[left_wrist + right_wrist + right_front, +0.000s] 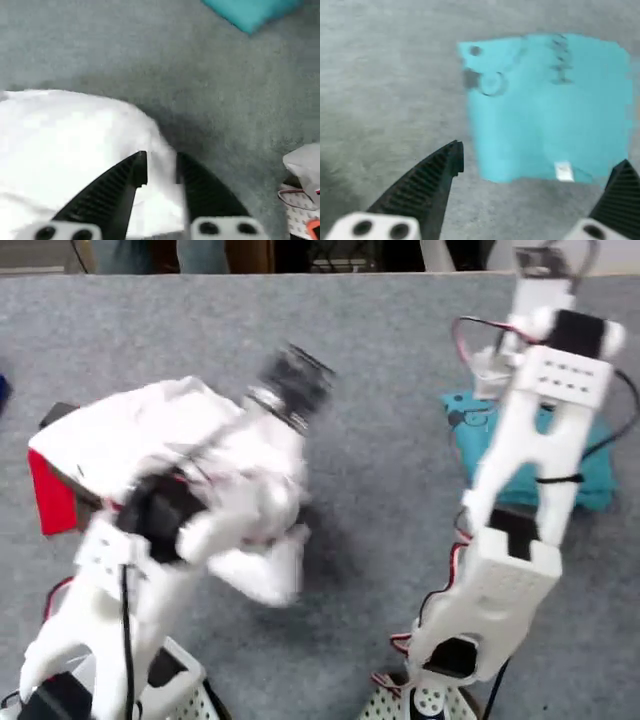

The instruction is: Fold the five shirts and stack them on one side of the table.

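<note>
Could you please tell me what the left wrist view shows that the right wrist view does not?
The left wrist view adds the white shirt, beneath the parted fingers of the left tool. The right wrist view adds the right tool, open and facing the whole folded teal shirt with its printed marks and small label. Both share the teal shirt, just a corner of it in the left wrist view, and the grey table.

Soft, even light falls on the gray desk (380,360) from above. A dark shadow lies just beside the white shirt (60,150), and the white cloth looks very bright, almost washed out.
</note>
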